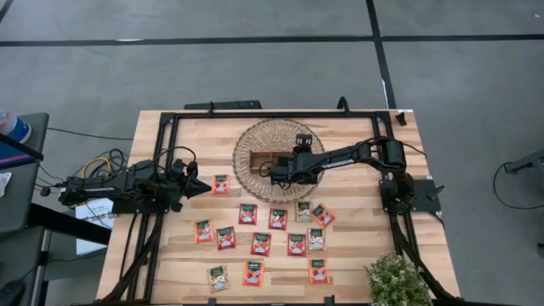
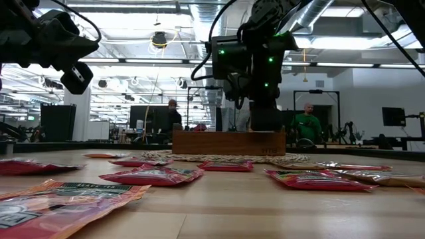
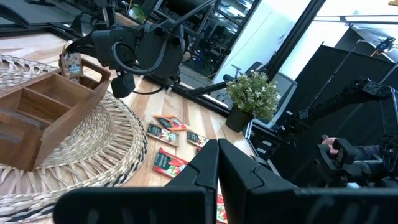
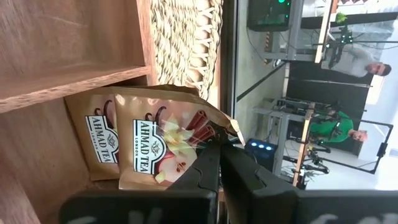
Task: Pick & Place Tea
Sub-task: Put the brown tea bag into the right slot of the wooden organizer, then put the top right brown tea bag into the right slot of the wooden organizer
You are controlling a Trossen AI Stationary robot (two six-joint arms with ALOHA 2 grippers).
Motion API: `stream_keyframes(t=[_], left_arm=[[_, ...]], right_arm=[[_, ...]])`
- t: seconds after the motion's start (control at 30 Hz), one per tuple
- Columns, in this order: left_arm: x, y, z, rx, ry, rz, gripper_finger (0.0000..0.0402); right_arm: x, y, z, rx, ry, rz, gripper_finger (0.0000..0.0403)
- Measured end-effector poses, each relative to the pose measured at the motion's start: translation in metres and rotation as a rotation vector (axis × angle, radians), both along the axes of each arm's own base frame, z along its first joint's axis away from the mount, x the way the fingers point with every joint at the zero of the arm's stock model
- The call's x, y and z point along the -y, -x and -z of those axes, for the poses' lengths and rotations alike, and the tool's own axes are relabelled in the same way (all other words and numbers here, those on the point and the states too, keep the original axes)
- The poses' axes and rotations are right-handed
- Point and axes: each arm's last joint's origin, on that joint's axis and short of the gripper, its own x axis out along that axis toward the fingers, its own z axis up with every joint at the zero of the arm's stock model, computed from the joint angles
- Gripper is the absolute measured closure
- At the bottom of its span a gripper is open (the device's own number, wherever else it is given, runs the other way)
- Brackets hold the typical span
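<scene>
Two robot arms are working over a wooden table (image 1: 357,255). Right gripper (image 4: 219,151) is hovering inside the wooden tray (image 1: 263,160) on a woven mat (image 1: 246,140), jaws pinching a beige tea sachet (image 4: 163,144) beside another already lying there. Left gripper (image 1: 206,188) is waiting, closed and empty, near red sachets (image 1: 262,244) scattered across the table.

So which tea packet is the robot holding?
The beige tea sachet pinched by the right gripper over the wooden tray; another lies in the tray, the rest lie loose on the table.

Light: bright, even, from ceiling strips (image 2: 199,61) overhead
Glare: blown-out window (image 3: 348,12)
Blur: nearest sachet (image 2: 60,202) soft
</scene>
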Motion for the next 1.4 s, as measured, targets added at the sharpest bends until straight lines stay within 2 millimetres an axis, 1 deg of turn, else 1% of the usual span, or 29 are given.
stream_keyframes(t=[0.23,0.33,0.47,0.6,0.8,0.97,1.1,1.2,1.27,1.33,1.4], left_arm=[[0.000,0.000,0.000,0.000,-0.001,0.000,0.0402],[0.000,0.000,0.000,0.000,-0.001,0.000,0.0402],[0.000,0.000,0.000,0.000,-0.001,0.000,0.0402],[0.000,0.000,0.000,0.000,-0.001,0.000,0.0402],[0.000,0.000,0.000,0.000,-0.002,0.000,0.0402],[0.000,0.000,0.000,0.000,-0.003,0.000,0.0402],[0.000,0.000,0.000,0.000,-0.003,0.000,0.0402],[0.000,0.000,0.000,0.000,-0.001,0.000,0.0402],[0.000,0.000,0.000,0.000,0.000,0.000,0.0402],[0.000,0.000,0.000,0.000,0.000,0.000,0.0402],[0.000,0.000,0.000,0.000,0.000,0.000,0.0402]], right_arm=[[0.000,0.000,0.000,0.006,-0.014,0.001,0.0349],[0.000,0.000,0.000,0.003,-0.012,0.000,0.0334],[0.000,0.000,0.000,-0.001,-0.011,-0.001,0.0327],[0.000,0.000,0.000,-0.054,-0.008,-0.034,0.0326],[-0.002,-0.002,-0.009,-0.081,-0.001,-0.060,0.0326],[-0.004,-0.004,-0.025,-0.115,0.035,-0.067,0.0326],[-0.010,-0.006,-0.049,-0.149,0.037,-0.076,0.0326],[-0.020,-0.006,-0.073,-0.109,0.039,-0.044,0.0326],[-0.029,-0.002,-0.090,-0.090,0.019,-0.011,0.0326],[-0.039,0.000,-0.104,-0.040,-0.031,-0.011,0.0326],[-0.053,0.009,-0.120,-0.009,-0.134,-0.050,0.0326]])
